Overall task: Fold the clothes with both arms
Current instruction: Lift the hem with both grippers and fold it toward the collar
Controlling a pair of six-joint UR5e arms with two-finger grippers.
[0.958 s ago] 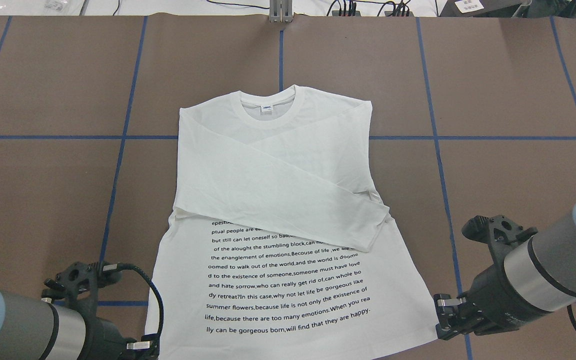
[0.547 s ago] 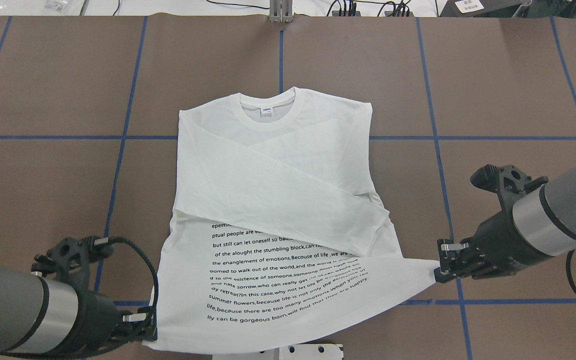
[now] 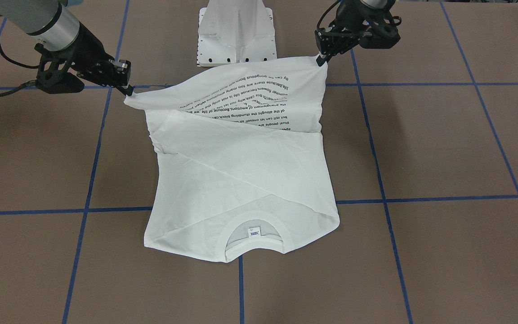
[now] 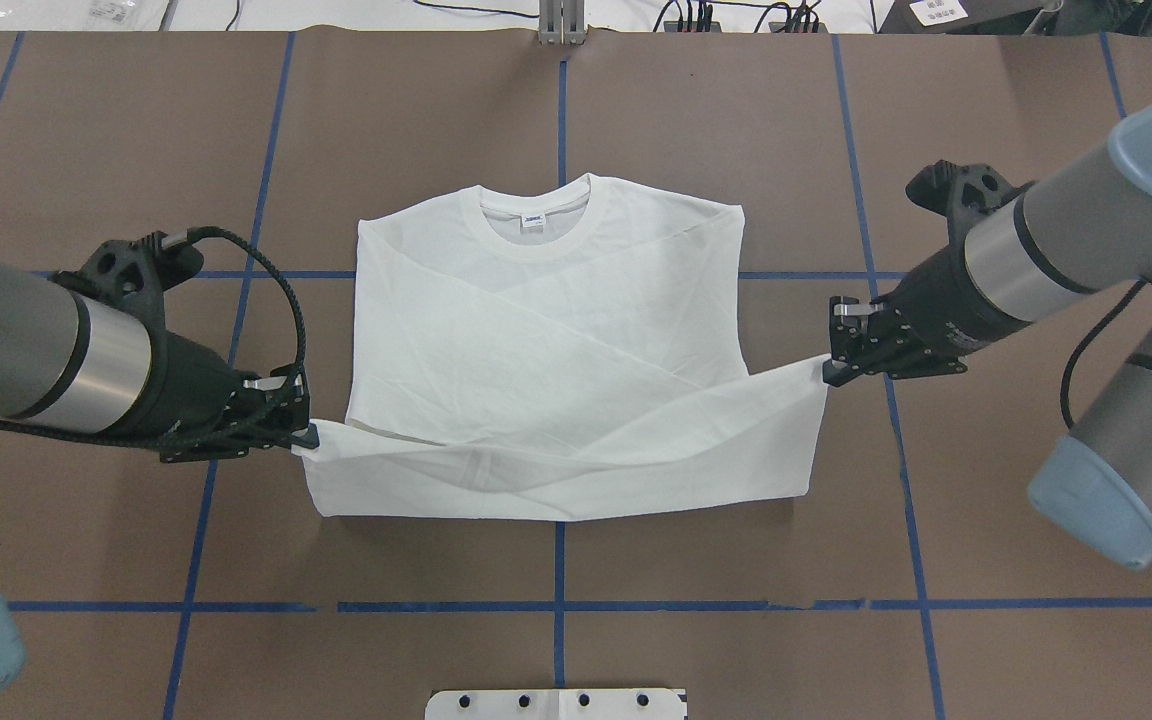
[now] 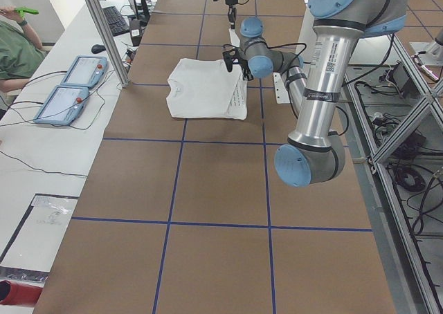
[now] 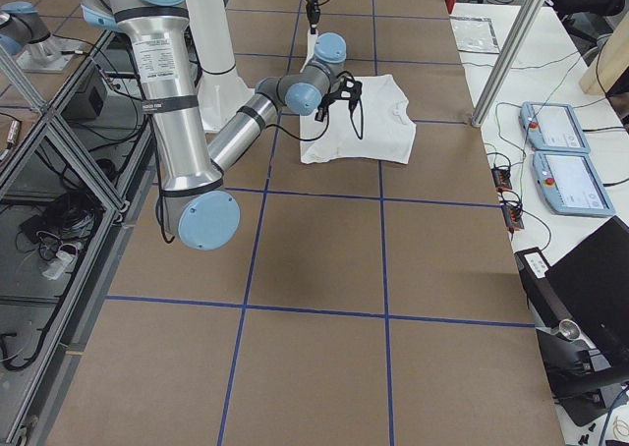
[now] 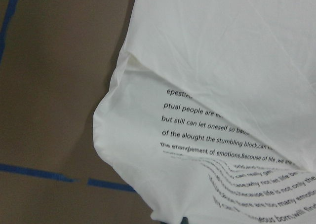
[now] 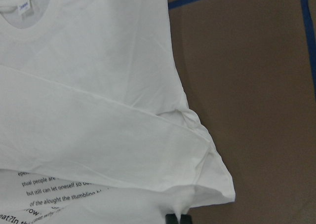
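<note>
Overhead exterior shows you the left gripper [image 4: 308, 438] and right gripper [image 4: 828, 372] each pinched on a hem corner of the T-shirt [image 4: 546, 320] in the middle of the table [image 4: 736, 130]; the hem, already in the air a second ago, now rides over the print, so your fold looks about half done.

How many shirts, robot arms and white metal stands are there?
T-shirt: 1
Robot arms: 2, the left arm and the right arm
White pedestal base: 1
Total: 4
</note>
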